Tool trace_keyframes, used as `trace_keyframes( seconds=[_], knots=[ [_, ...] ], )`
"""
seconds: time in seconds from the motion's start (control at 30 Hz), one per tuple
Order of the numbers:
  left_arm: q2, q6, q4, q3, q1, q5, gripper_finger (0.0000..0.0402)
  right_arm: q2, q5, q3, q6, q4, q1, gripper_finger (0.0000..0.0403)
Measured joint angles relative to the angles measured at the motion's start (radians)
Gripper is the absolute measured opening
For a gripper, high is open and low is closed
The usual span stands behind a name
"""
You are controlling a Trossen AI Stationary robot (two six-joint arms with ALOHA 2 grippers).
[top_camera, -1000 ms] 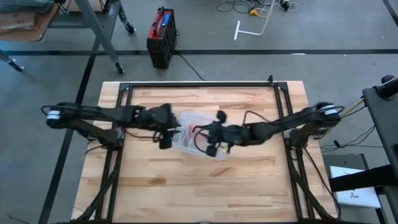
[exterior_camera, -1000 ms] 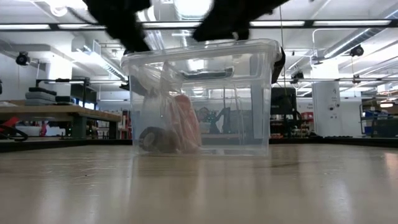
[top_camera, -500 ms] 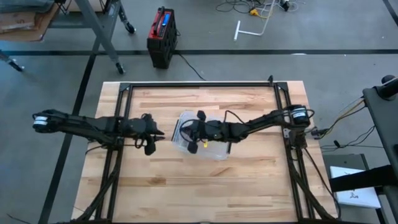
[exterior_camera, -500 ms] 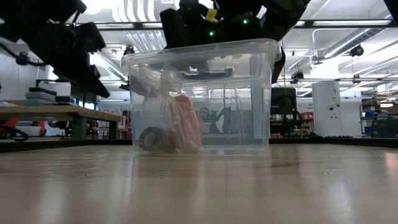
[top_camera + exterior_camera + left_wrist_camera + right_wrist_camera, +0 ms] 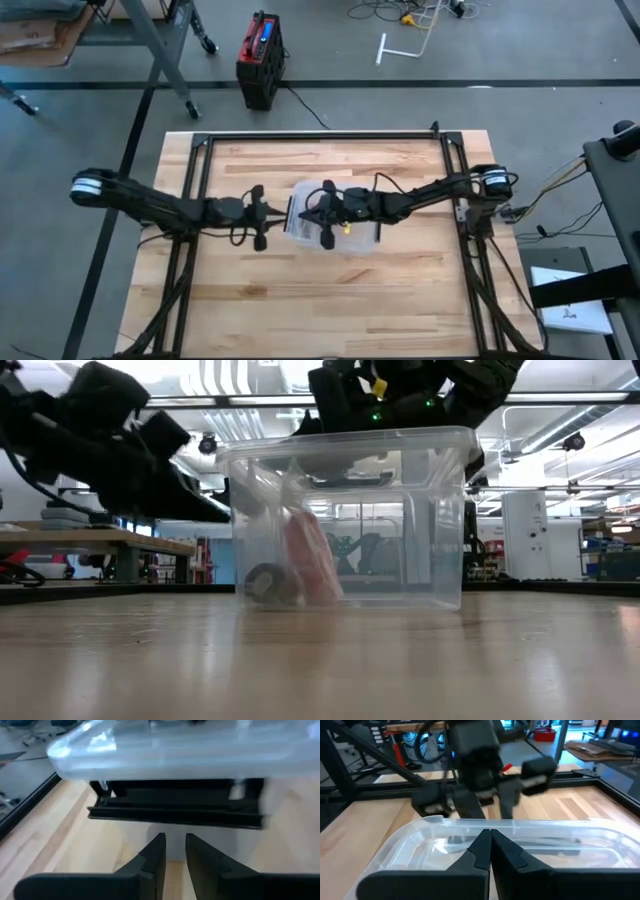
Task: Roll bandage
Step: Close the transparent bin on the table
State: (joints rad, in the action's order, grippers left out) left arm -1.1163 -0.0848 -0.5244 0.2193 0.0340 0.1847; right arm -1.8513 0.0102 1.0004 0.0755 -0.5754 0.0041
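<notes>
Reaching in from opposite sides, two dark arms meet at a clear plastic bin [image 5: 335,222] near the middle of a wooden table [image 5: 320,300]. The right gripper [image 5: 490,851] hangs over the bin's open top, its two fingers pressed together with nothing between them. The left gripper [image 5: 175,851] sits low, just outside the bin's wall, pointing at the dark latch handle [image 5: 176,810] under the rim; its fingers stand slightly apart with a narrow gap and hold nothing.

Inside the bin, below the right gripper and beyond the wall that the left gripper faces, a dark roll of bandage [image 5: 270,584] lies on the floor of the bin. A reddish item [image 5: 310,560] leans just beside it, touching or nearly so; what it is cannot be told through the plastic.

The table is pale butcher-block wood with a black metal frame [image 5: 320,137] around it. Past the far edge, on a grey floor, stand a red and black case [image 5: 260,58] and loose cables [image 5: 400,15]. The level view shows a workshop with benches [image 5: 90,550] and ceiling lights [image 5: 240,375].
</notes>
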Motion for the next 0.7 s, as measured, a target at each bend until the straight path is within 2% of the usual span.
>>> trace_keyframes(
  seconds=[0.2,0.33,0.53,0.7],
  knots=[
    [-0.223,-0.006,-0.296,-0.002,-0.01,0.042,0.0067,-0.003,-0.014,-0.001,-0.02,-0.001,-0.011,0.0001],
    [-0.288,-0.012,-0.403,-0.003,-0.01,0.044,0.0056,-0.005,-0.018,-0.001,-0.015,0.011,-0.024,0.0],
    [-0.22,-0.008,-0.327,0.021,-0.008,0.015,0.004,-0.005,-0.007,-0.002,-0.001,0.019,-0.024,0.0],
    [-0.113,-0.009,-0.071,0.094,-0.005,0.012,0.0034,-0.003,-0.004,0.0,0.006,0.053,-0.024,0.0]
  ],
)
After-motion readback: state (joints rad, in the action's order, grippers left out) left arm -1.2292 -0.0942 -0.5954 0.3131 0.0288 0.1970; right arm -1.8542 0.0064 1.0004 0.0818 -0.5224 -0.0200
